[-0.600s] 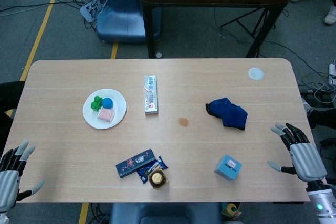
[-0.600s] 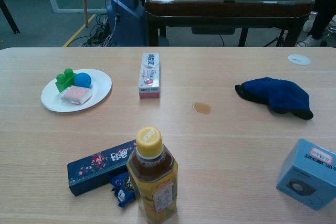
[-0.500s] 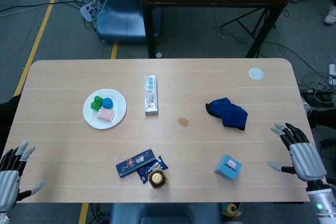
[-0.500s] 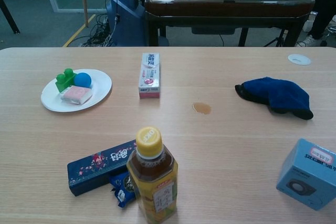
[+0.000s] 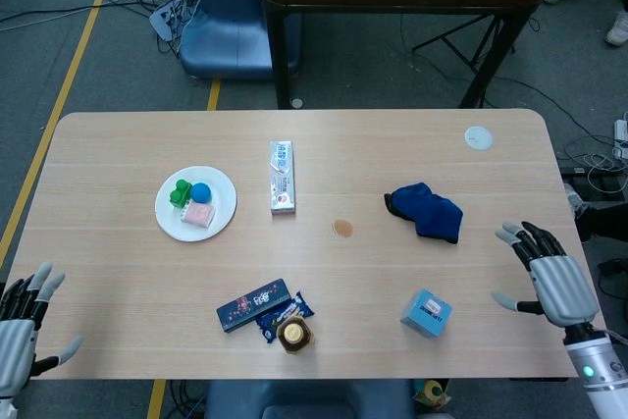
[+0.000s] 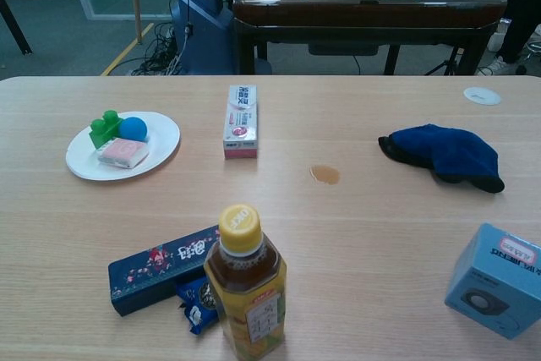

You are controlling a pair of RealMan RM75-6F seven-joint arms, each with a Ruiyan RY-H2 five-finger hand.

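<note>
1. The right hand hovers at the right edge of the counter, fingers spread and holding nothing. Nearest to it are the light blue box, near the front edge, and the dark blue cloth, just beyond.
2. The left hand sits off the front left corner, fingers likewise apart and empty, well apart from every item.
3. Risk, as I judge it: the box is a small stiff cardboard cube close to the counter's edge; a sideways brush from the spread fingers could push it off.
4. The cloth is soft, crumpled and limp; a grasp might catch only a fold and let it sag.
5. The bottle, tall, smooth plastic with a yellow cap, stands upright near the front and could topple onto the dark flat box and the snack wrapper touching it.
6. Further off: a white round plate with a green block, blue ball and pink piece, and a toothpaste carton.
</note>
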